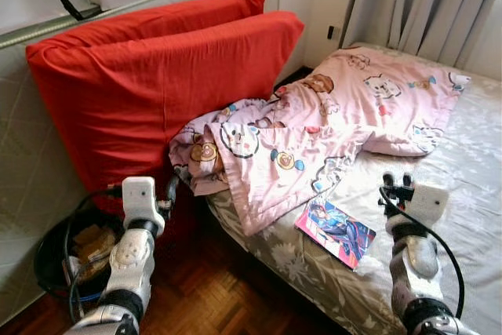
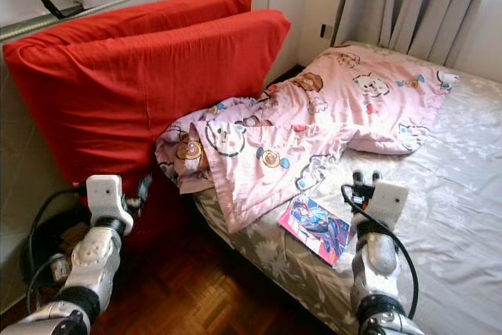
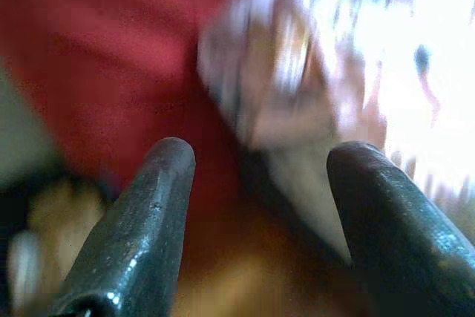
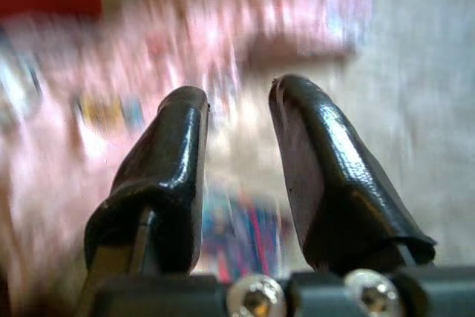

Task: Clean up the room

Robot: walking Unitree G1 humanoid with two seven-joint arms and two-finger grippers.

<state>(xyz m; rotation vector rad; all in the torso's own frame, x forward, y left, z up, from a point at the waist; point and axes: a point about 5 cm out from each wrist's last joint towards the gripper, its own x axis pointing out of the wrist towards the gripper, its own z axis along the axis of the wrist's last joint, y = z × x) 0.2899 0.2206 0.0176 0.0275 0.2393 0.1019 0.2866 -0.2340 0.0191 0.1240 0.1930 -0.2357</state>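
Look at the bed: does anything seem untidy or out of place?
Yes. The pink cartoon-print blanket lies crumpled, spilling over the bed's edge, and a colourful comic book sits loose on the grey floral sheet near the edge.

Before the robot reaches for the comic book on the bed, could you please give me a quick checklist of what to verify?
1. Comic book lies flat on the grey bedsheet, near the bed's edge: ok.
2. Book free of the pink blanket: not ok, the blanket's corner touches or overlaps its top edge.
3. Right hand open, nothing between its fingers: ok.
4. Right hand hovers just right of the book, apart from it: ok.
5. Left hand open, beside the red pillows, holding nothing: ok.
6. Wrist views sharp enough to guide a grasp: not ok, both blurred.
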